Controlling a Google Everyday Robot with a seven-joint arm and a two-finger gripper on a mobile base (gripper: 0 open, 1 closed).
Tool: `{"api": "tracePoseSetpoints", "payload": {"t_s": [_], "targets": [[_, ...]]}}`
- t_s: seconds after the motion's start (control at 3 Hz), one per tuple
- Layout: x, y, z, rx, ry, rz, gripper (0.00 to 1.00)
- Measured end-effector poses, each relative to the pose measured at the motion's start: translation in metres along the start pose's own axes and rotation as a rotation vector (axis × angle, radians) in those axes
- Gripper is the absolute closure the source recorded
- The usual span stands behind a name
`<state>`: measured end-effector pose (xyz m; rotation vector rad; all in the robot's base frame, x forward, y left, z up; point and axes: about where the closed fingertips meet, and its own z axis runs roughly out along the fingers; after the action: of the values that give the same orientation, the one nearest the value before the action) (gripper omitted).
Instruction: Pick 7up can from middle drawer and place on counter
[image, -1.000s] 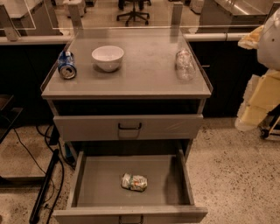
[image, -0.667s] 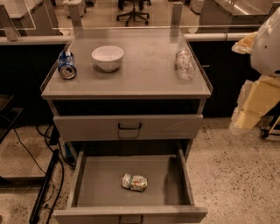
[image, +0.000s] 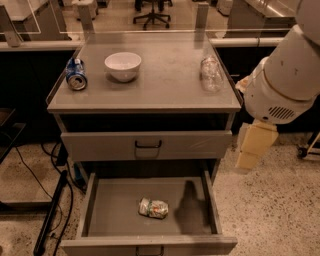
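The 7up can (image: 153, 208), dented, green and white, lies on its side on the grey floor of the open middle drawer (image: 112, 212), near the front centre. The counter (image: 165, 87) is the cabinet's flat grey top. My gripper (image: 250, 152) hangs on the white arm (image: 285, 75) to the right of the cabinet. It is level with the upper drawer front, above and to the right of the can, and apart from it. It casts a shadow on the drawer floor right of the can.
On the counter stand a white bowl (image: 123, 65), a blue can (image: 76, 75) lying at the left, and a clear plastic bottle lying (image: 211, 74) at the right. The upper drawer front (image: 100, 146) with a black loop handle is closed. Black cables run along the floor at the left.
The arm has come in from the right edge toward the cabinet, and the gripper now hangs lower and further left, beside the drawers. The can has not moved.
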<state>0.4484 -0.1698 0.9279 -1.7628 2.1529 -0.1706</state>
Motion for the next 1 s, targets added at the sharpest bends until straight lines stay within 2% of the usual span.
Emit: {"api": "tracePoseSetpoints", "payload": {"t_s": [0.33, 0.67, 1.0], "targets": [[0.0, 0.0, 0.0, 0.0, 0.0, -0.001, 0.0], [-0.005, 0.016, 0.029, -0.05, 0.008, -0.021, 0.0], [-0.022, 0.032, 0.103, -0.123, 0.023, -0.032, 0.0]]}}
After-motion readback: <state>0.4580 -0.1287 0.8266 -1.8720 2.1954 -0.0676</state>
